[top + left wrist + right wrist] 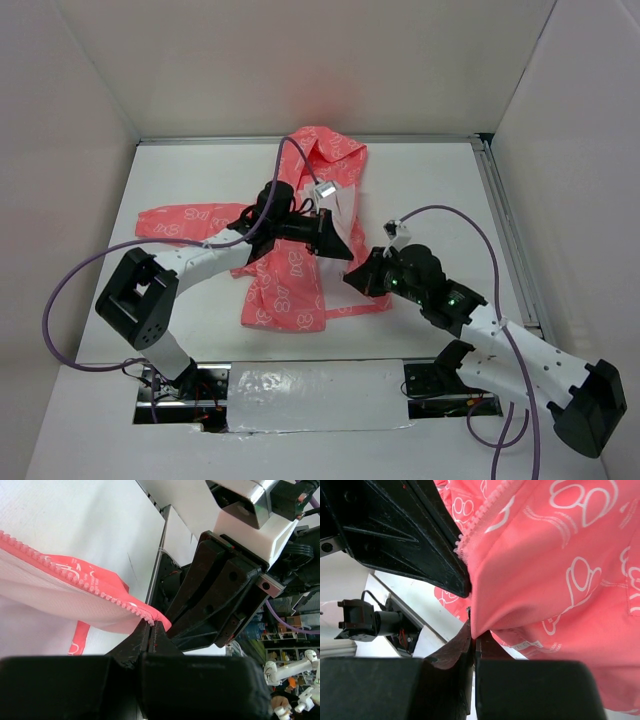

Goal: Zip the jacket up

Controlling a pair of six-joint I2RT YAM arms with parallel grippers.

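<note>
The coral-pink jacket (pixel 285 285) with white print lies mid-table, hood toward the back and one sleeve stretched left. My left gripper (pixel 340 248) reaches over it and is shut on the lower end of one zipper edge (pixel 152 626); the pink zipper teeth (pixel 75 577) run away from the jaws along the pale lining. My right gripper (pixel 352 280) sits just right of the left one, shut on a fold of the jacket's patterned front (pixel 473 632), with the same row of zipper teeth (pixel 480 515) above it. The two grippers are nearly touching. The slider is not visible.
White walls enclose the white table (pixel 430 190) on three sides. A metal rail (pixel 505 240) runs along the right edge. Purple cables (pixel 70 290) loop off both arms. A taped panel (pixel 310 395) lies between the arm bases.
</note>
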